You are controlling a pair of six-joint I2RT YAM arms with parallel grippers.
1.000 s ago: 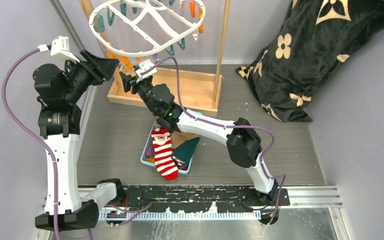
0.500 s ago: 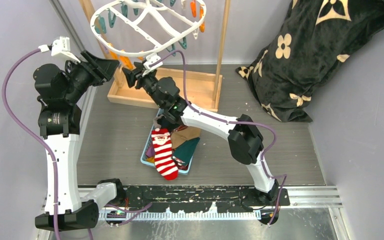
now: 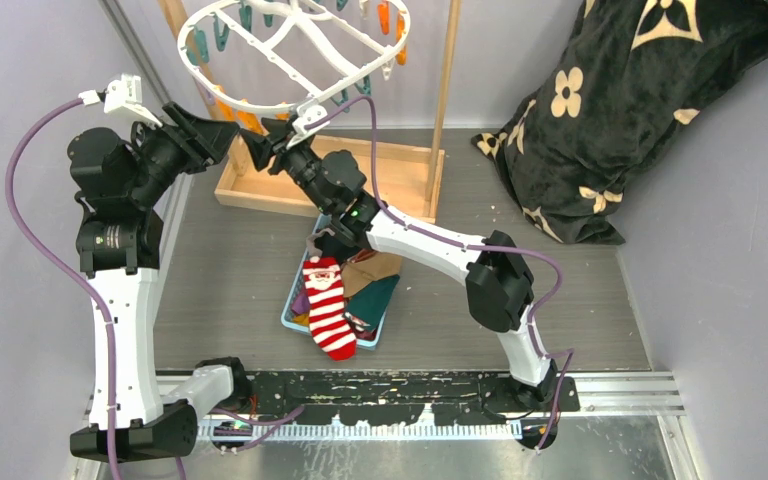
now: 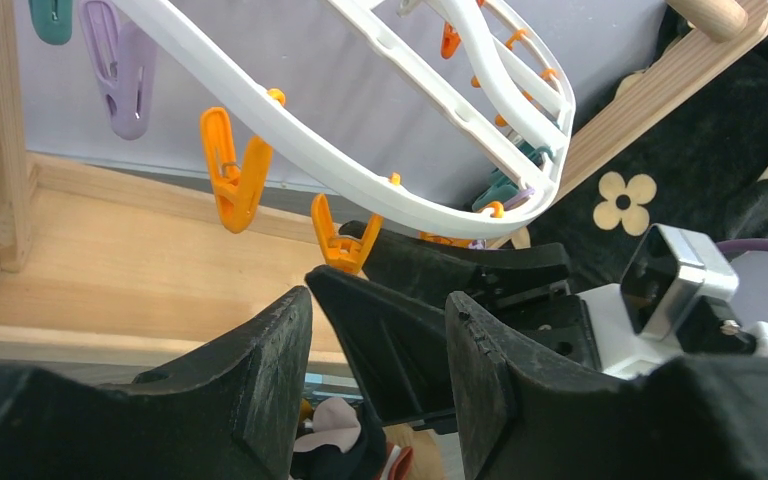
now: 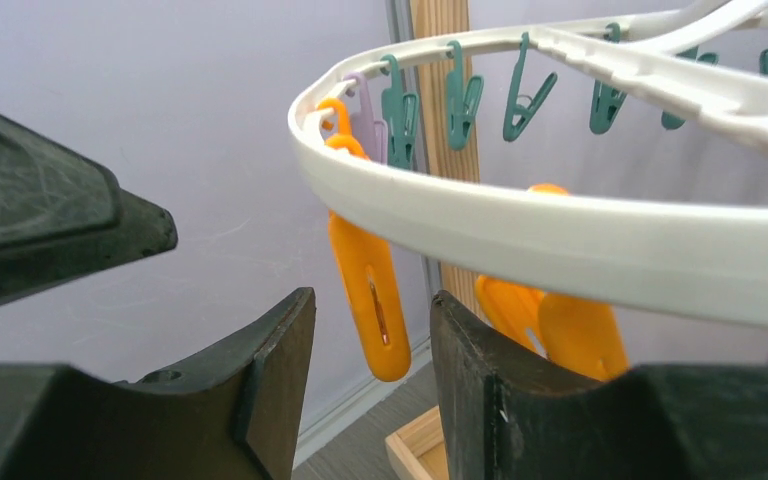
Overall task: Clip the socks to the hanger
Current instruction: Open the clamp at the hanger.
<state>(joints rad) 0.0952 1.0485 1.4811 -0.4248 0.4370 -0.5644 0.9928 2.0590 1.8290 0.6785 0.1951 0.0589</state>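
The white oval hanger (image 3: 260, 95) hangs at the back left, with orange and teal clips round its rim. My right gripper (image 3: 250, 143) reaches up under its near rim. In the right wrist view it (image 5: 372, 300) stands open with an orange clip (image 5: 370, 290) dangling between the fingers, apart from both. My left gripper (image 3: 228, 130) hovers just left of it, open and empty (image 4: 380, 298), and one right finger (image 4: 390, 340) shows through its gap. The socks lie in a blue basket (image 3: 290, 318), with the red-white striped sock (image 3: 328, 305) draped over its front edge.
The light wooden stand's base tray (image 3: 380, 185) and upright post (image 3: 447, 90) sit under and beside the hanger. A black flower-patterned blanket (image 3: 620, 110) is heaped at the back right. Grey walls close in on the left and right.
The right arm has risen a little at the hanger's near rim, with an orange clip between its fingers, which have narrowed slightly. The left arm has stayed still.
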